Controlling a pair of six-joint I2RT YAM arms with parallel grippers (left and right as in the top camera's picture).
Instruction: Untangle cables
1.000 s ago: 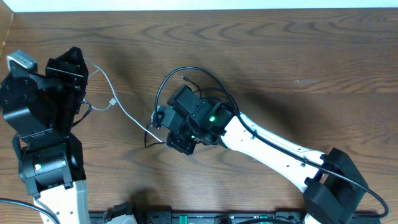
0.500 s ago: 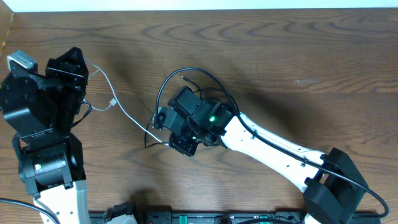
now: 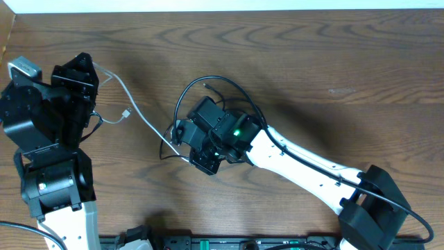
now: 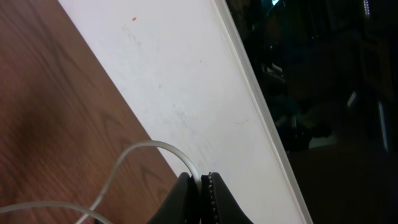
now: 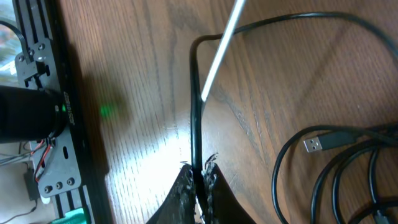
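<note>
The white cable (image 3: pixel 135 104) runs from my left gripper (image 3: pixel 95 69) across the wood toward the tangle, its small white plug (image 3: pixel 125 113) lying loose near the left arm. In the left wrist view the left gripper (image 4: pixel 202 180) is shut on the white cable (image 4: pixel 143 147). Black cables (image 3: pixel 186 94) loop around my right gripper (image 3: pixel 175 133) at the table's middle. The right wrist view shows the right gripper (image 5: pixel 199 169) shut on one black cable (image 5: pixel 194 106), which the white cable (image 5: pixel 217 62) crosses. Another black cable's USB plug (image 5: pixel 314 144) lies to the right among more loops.
A white board (image 4: pixel 186 74) stands along the table's far edge, close to the left gripper. A black rail with electronics (image 3: pixel 243 243) lines the front edge, seen also as the rail (image 5: pixel 43 93) in the right wrist view. The right arm's base (image 3: pixel 371 208) sits at the front right.
The right gripper's jaws have closed on the black cable. The white cable and its plug have shifted slightly. The left arm has stayed put.
</note>
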